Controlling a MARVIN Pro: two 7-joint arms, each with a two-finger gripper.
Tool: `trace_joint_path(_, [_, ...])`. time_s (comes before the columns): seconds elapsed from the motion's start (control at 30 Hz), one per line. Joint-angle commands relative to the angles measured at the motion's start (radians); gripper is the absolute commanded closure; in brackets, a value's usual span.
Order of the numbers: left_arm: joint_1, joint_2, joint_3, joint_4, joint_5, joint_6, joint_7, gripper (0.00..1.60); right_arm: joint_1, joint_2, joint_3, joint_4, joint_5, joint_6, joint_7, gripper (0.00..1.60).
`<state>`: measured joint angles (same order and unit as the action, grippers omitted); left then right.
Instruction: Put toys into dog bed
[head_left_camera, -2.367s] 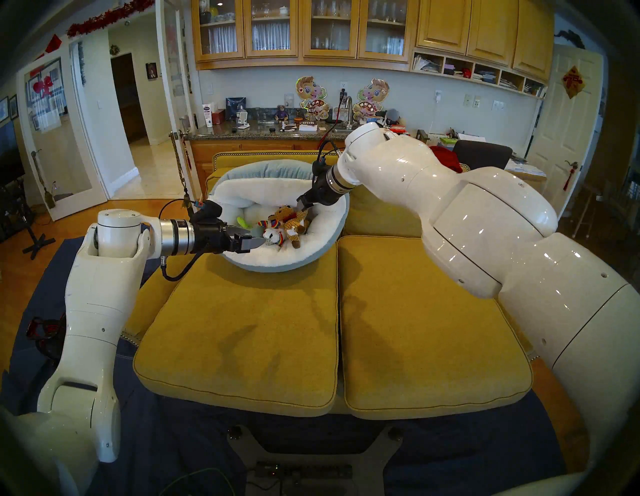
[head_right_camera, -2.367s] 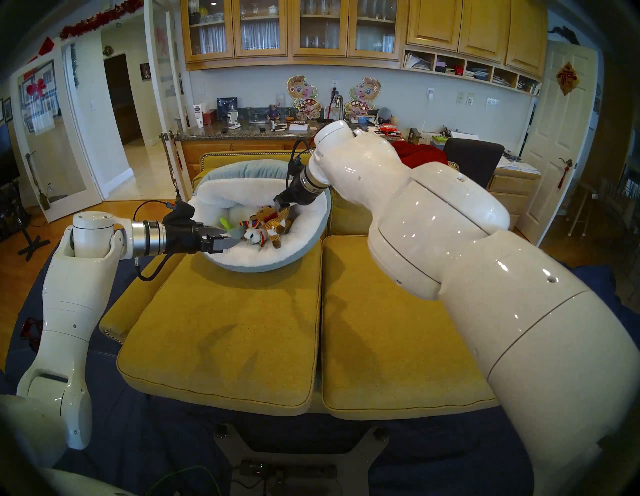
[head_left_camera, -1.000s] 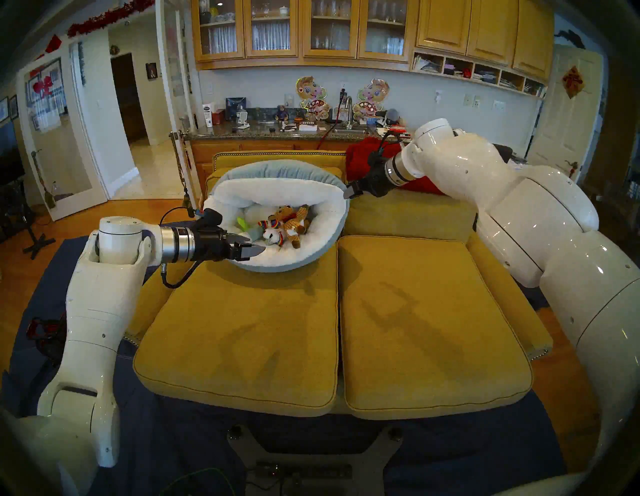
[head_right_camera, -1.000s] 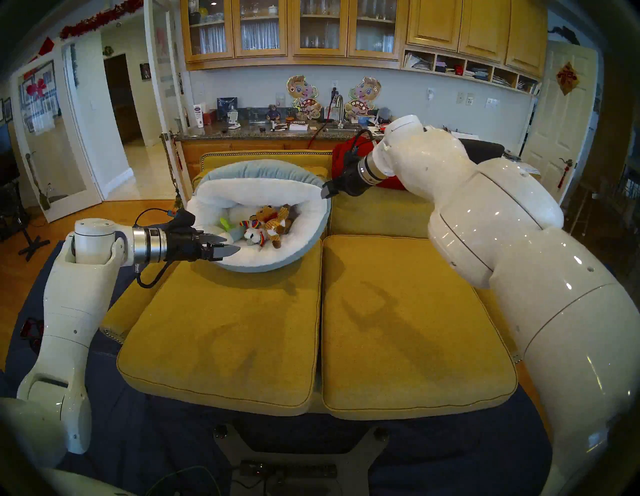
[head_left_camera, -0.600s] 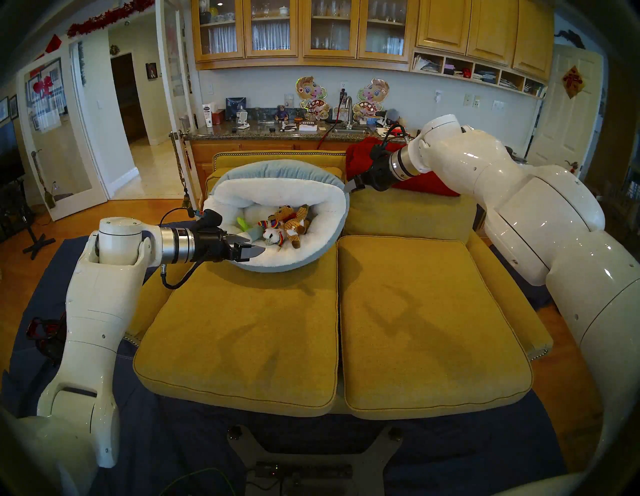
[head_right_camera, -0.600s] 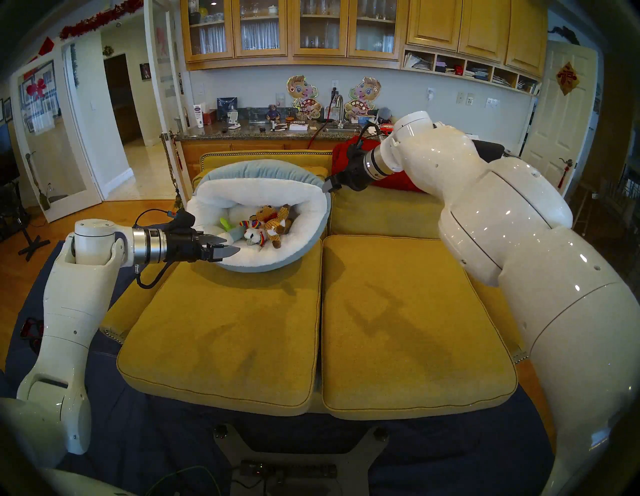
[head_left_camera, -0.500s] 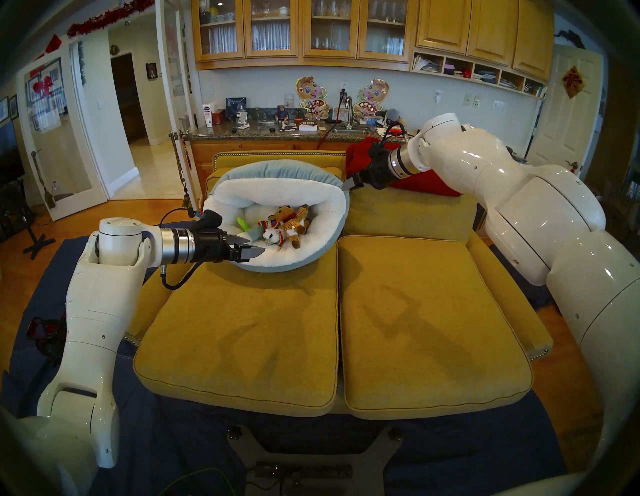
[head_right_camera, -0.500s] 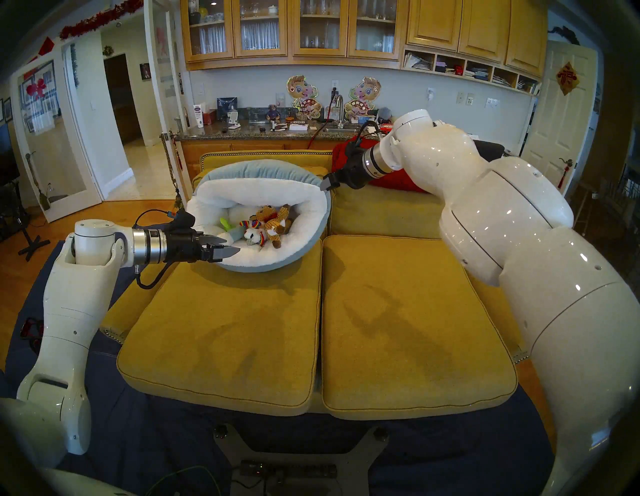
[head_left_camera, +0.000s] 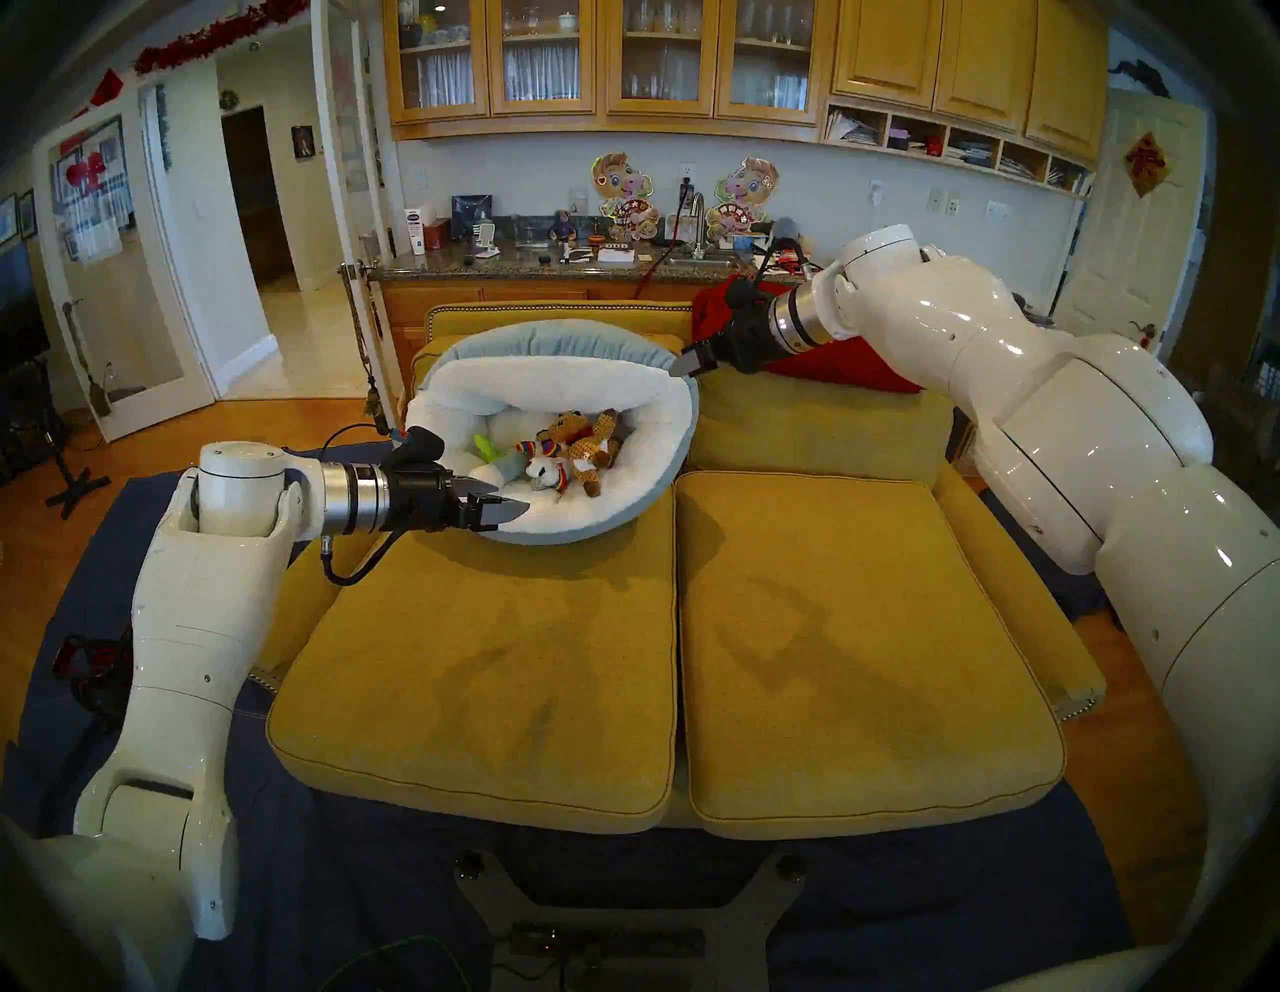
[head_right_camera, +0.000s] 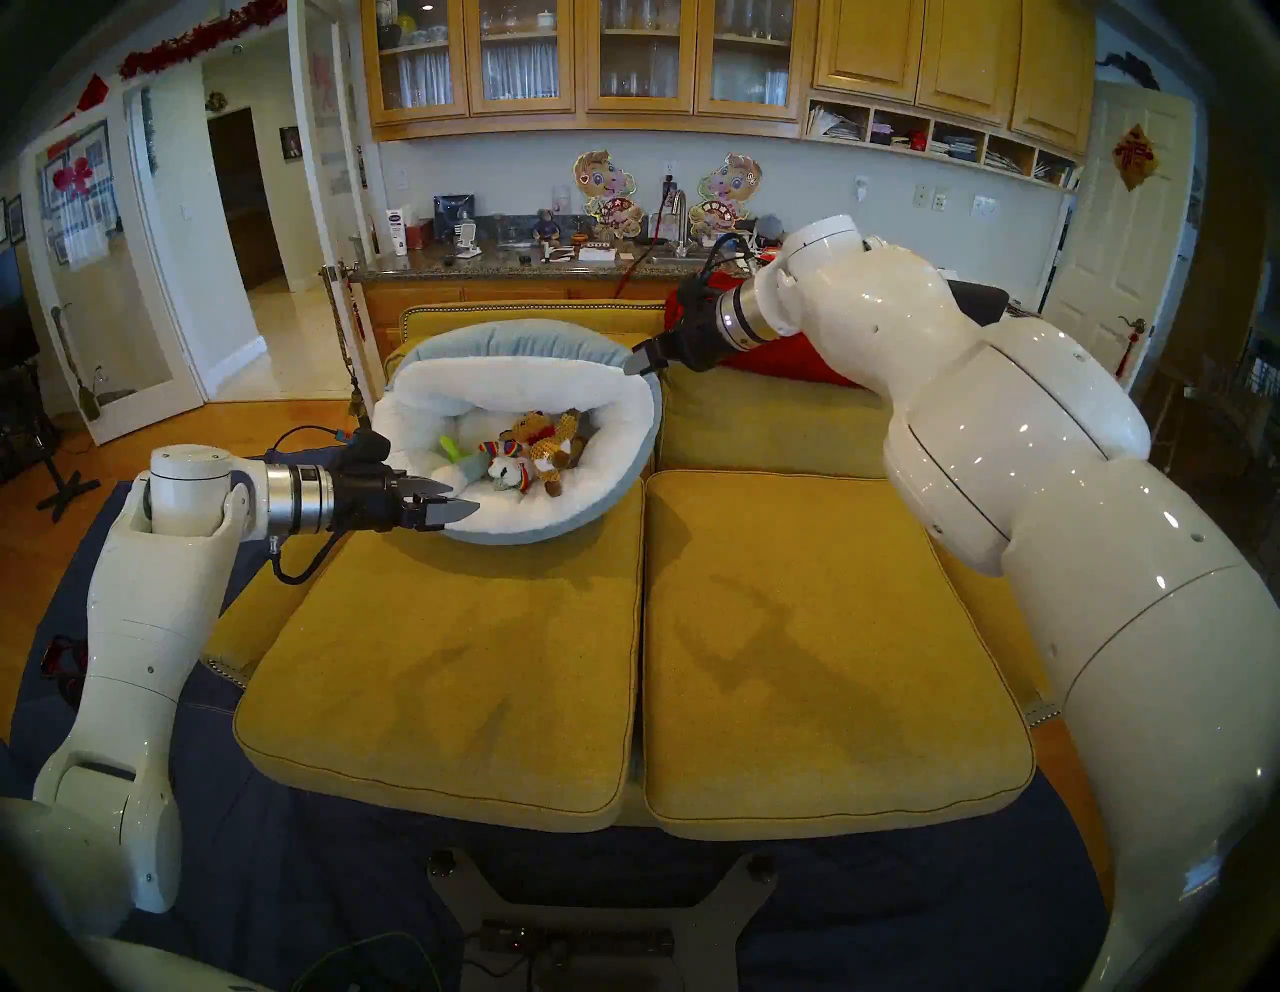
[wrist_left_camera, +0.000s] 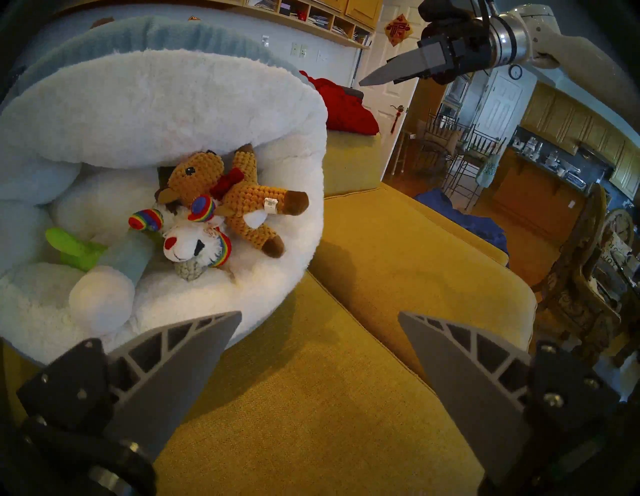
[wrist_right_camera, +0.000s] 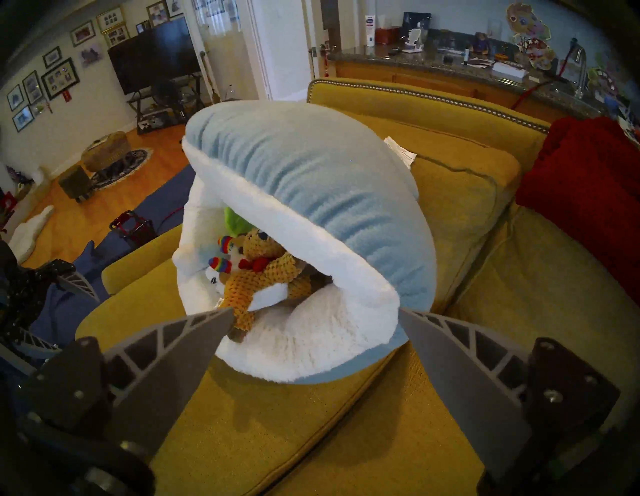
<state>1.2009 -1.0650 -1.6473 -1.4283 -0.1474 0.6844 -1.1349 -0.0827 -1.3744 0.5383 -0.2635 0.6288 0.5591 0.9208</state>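
Toys (head_left_camera: 562, 454): heaped mid-frame inside dog bed (head_left_camera: 651, 415) on sofa's left cushion. My left pincer (head_left_camera: 509, 502): open, empty, at bed's lower-left rim. My right pincer (head_left_camera: 686, 364): open, empty, upper right.

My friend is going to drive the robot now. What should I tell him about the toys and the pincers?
Left pincer: open, empty, near the dog bed's front left rim.
Right pincer: open, empty, by the bed's far right rim.
Toys in the bed: brown knitted animal, white animal with rainbow paws, long white-blue-green tube, green cactus. A grey toy peeks out under the white one.
The yellow sofa cushions show no toys.
Left: probably nothing; just pull both arms back.
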Motion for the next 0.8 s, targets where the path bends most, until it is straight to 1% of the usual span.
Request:
trace_joint_path(0.0, [-0.023, 0.001, -0.006, -0.015, -0.004, -0.004, -0.001, 0.00, -0.009, 0.028, 0.006, -0.014, 0.005, -0.028, 0.024, 0.00])
trace_joint_path(0.47, [-0.013, 0.003, -0.006, -0.011, -0.002, -0.005, -0.001, 0.00, -0.093, 0.084, 0.006, -0.006, 0.006, -0.075, 0.064, 0.00])
trace_joint_path(0.77, [-0.010, 0.004, -0.006, -0.011, -0.001, -0.006, -0.001, 0.00, -0.145, 0.105, 0.004, -0.009, 0.005, -0.105, 0.087, 0.00])
